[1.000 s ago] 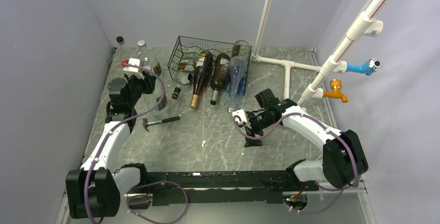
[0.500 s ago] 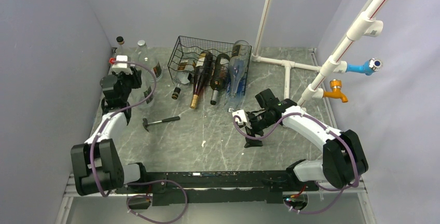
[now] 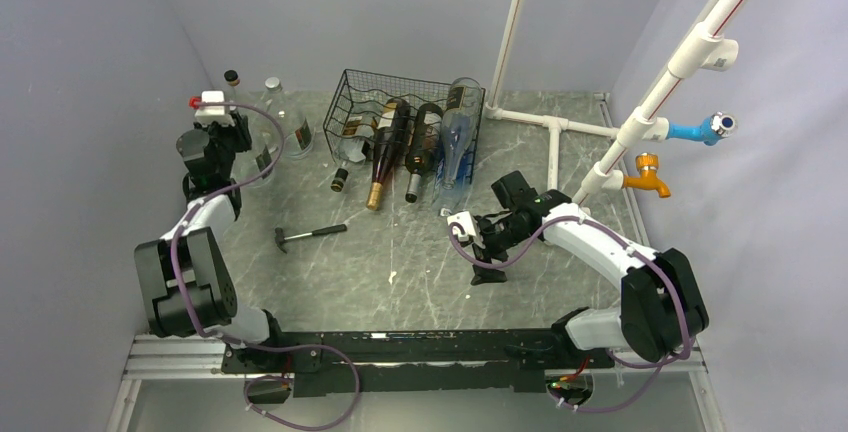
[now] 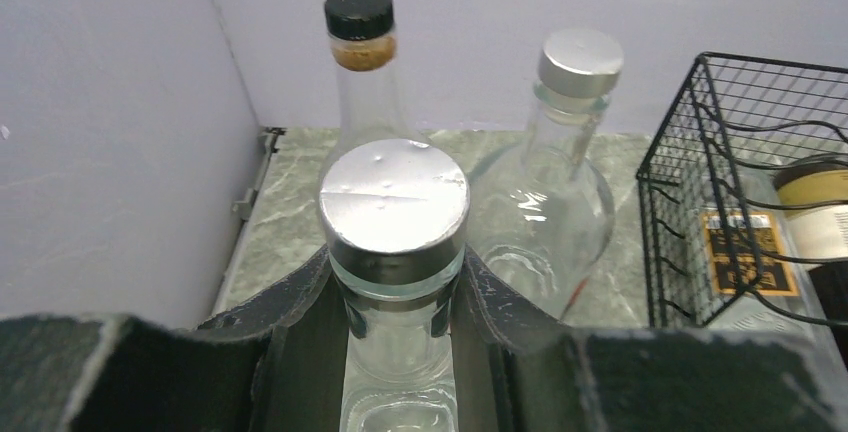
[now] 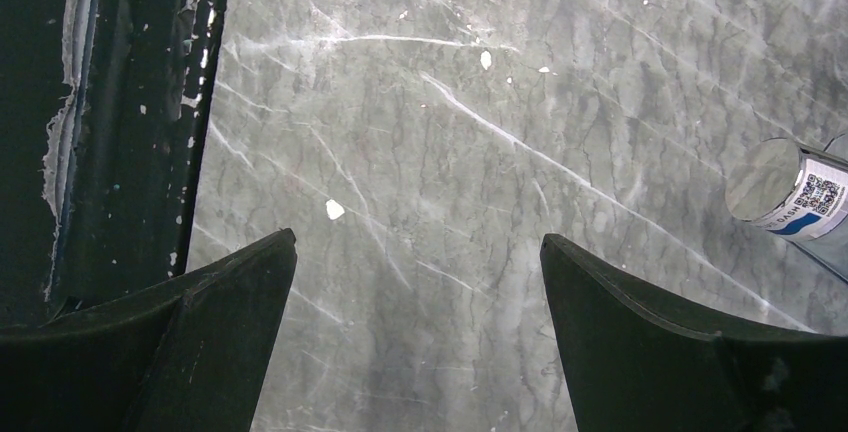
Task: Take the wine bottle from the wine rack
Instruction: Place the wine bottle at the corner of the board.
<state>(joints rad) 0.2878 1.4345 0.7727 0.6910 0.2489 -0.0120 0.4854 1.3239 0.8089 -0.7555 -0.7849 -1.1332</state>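
We see the left gripper, clamped tight on the neck of a clear silver-capped wine bottle, now swung nearer the far left corner of the worktop than a second ago, well apart from the wine rack at the far edge, while the right gripper hangs wide open, empty and unmoved.

Grey marbled table boxed in by pale lilac walls.
The top is veined grey with white scuffs, and a black rail runs along its near edge. Plain walls rise at left, back and right. White pipes stand at the back right; one slants overhead carrying a blue tap and an orange tap. The light is even.
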